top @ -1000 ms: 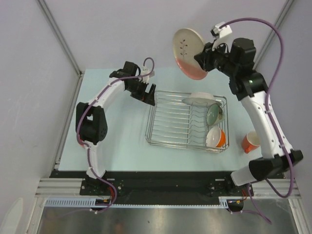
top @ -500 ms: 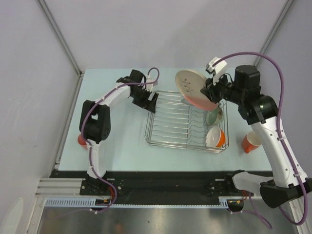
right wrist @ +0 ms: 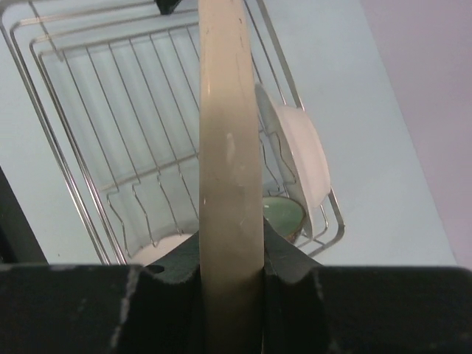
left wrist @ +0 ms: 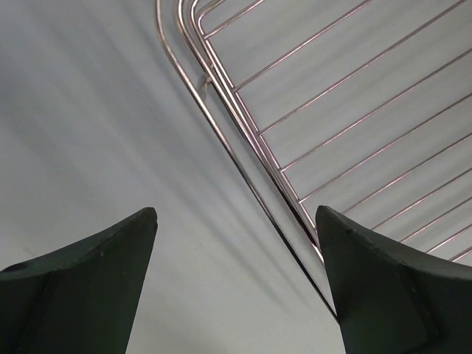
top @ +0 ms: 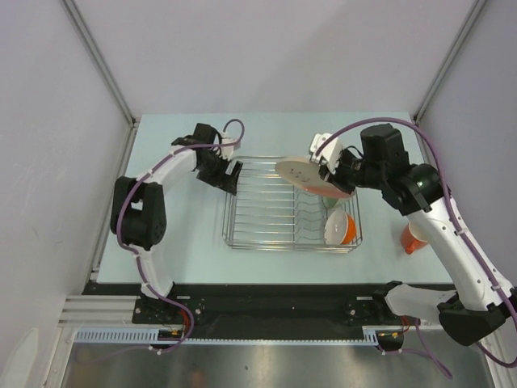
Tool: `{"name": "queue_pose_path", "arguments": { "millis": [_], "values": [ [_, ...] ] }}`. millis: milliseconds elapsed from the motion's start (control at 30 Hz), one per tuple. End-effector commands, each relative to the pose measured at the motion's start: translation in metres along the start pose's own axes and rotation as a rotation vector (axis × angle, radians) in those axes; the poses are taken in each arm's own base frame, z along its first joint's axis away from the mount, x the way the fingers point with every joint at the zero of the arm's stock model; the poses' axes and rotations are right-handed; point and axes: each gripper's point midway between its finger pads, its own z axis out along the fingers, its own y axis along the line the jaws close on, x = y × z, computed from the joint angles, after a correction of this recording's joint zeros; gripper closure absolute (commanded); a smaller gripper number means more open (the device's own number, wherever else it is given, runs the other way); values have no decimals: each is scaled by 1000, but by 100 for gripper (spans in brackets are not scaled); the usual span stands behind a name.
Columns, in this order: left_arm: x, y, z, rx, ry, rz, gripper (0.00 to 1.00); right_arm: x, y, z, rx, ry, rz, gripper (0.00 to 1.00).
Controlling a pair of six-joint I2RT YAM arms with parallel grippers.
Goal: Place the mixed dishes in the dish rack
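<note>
Cream plate point(top: 305, 175) tilted in right fingers point(right wrist: 291, 267) over rack point(top: 258, 220).

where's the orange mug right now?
Top view: the orange mug sits on the table just right of the dish rack, outside it, partly hidden by the right arm.

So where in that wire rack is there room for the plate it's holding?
The rack's left and middle rows are bare wire, bordered by the left gripper and the held plate. The right end is crowded: white bowl, green bowl and orange-outside bowl stand there.
</note>
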Motion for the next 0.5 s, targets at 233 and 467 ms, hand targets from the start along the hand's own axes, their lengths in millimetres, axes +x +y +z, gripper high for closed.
{"name": "queue_pose_path", "arguments": {
  "millis": [233,467],
  "values": [
    [56,59,-33,-178,95,-17,5,-7,-1,19,35,119,-372,100],
    [50,66,-47,-210,65,-39,2,-2,9,46,19,220,-506,100]
  ]
}}
